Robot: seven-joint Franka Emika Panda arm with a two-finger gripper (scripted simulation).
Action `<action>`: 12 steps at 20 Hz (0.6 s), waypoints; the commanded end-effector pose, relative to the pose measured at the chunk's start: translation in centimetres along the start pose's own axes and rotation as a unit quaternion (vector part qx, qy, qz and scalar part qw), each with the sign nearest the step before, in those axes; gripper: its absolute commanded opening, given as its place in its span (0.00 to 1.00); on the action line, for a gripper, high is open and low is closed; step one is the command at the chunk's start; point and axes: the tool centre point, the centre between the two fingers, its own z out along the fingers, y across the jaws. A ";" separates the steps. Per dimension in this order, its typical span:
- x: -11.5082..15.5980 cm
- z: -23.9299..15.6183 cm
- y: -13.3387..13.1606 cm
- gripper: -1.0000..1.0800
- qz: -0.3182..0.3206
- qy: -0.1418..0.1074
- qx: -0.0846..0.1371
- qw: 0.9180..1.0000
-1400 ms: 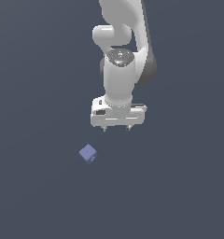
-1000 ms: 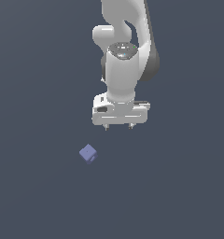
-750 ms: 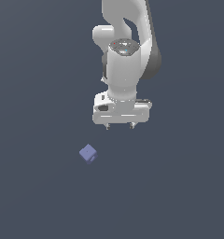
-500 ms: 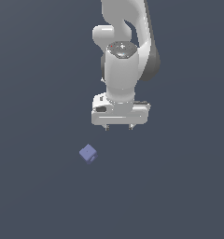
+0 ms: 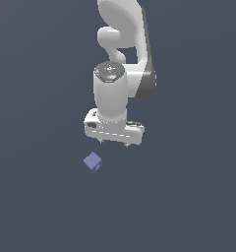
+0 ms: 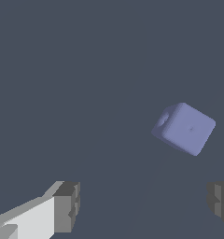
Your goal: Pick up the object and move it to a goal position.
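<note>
On a plain dark grey surface the cube (image 5: 93, 162) lies alone, apart from the gripper (image 5: 113, 142), whose fingers (image 6: 66, 207) are spread wide and empty.

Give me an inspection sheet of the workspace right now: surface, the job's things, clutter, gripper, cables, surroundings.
Surface: plain dark grey floor, no marks seen.
Job's things: one small blue-purple cube resting on the floor, turned corner-on, untouched; no goal marker seen.
Clutter: nothing seen.
Gripper: white gripper above the cube and toward the exterior view's right; jaws wide apart and empty, the cube not between its fingertips.
Cables: nothing seen.
Surroundings: nothing seen beyond the white arm.
</note>
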 end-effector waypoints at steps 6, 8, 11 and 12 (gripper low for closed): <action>2.5 4.4 5.5 0.96 0.135 -0.015 -0.008 0.991; 2.9 5.4 6.8 0.96 0.165 -0.018 -0.010 0.986; 3.4 6.7 8.4 0.96 0.201 -0.022 -0.014 0.979; 3.5 7.0 8.8 0.96 0.211 -0.023 -0.015 0.977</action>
